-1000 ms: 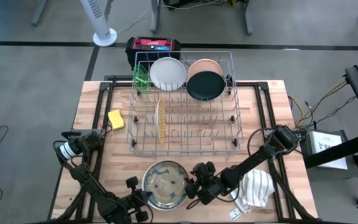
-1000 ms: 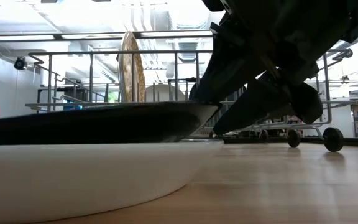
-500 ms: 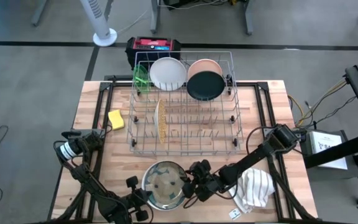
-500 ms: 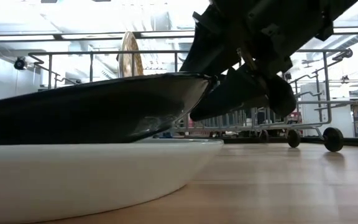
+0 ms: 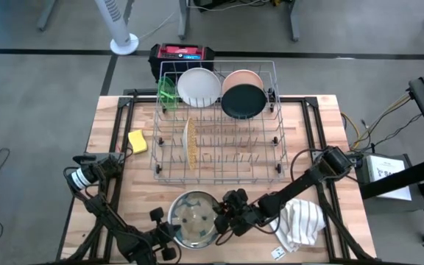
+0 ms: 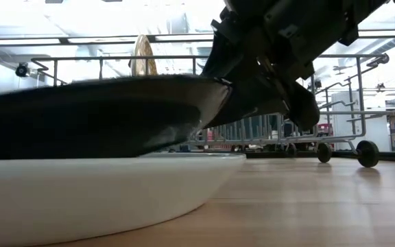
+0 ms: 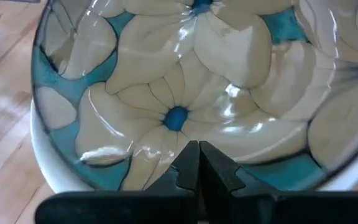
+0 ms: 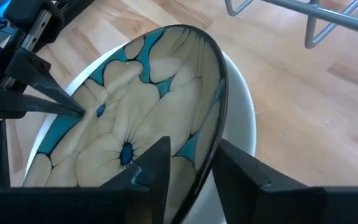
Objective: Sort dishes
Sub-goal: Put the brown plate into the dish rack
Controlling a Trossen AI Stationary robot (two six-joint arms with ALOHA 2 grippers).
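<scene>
A bowl (image 5: 192, 219), cream petals on blue inside and dark outside, sits tilted in a larger white plate (image 6: 101, 192) near the table's front edge. My right gripper (image 5: 221, 218) is closing on its right rim. My left gripper (image 5: 174, 232) is shut, its tips inside the bowl at the near left. At the far end of the wire rack (image 5: 219, 171) stand lime-green (image 5: 168, 90), white (image 5: 198, 87), peach (image 5: 243, 76) and black (image 5: 243, 101) dishes. A speckled tan plate (image 5: 191, 143) stands on edge in the middle. My left gripper presses its shut fingertips (image 7: 194, 152) on the bowl's inner wall (image 7: 166, 134), coming slanting down from the near left. My right gripper straddles the bowl's right rim (image 8: 215, 134), one finger (image 8: 157, 158) inside and one (image 8: 238, 165) outside, slanting down from the right. That rim (image 6: 208, 86) is raised above the white plate.
A yellow sponge (image 5: 138, 140) lies left of the rack. A white cloth (image 5: 300, 223) lies at the near right, under my right arm. Bare wood shows between the rack and the white plate.
My right gripper has moved a little toward the table's left onto the bowl's right rim and is still closing on it. That side of the bowl has risen off the white plate, so the bowl now sits tilted. My left gripper has kept still.
</scene>
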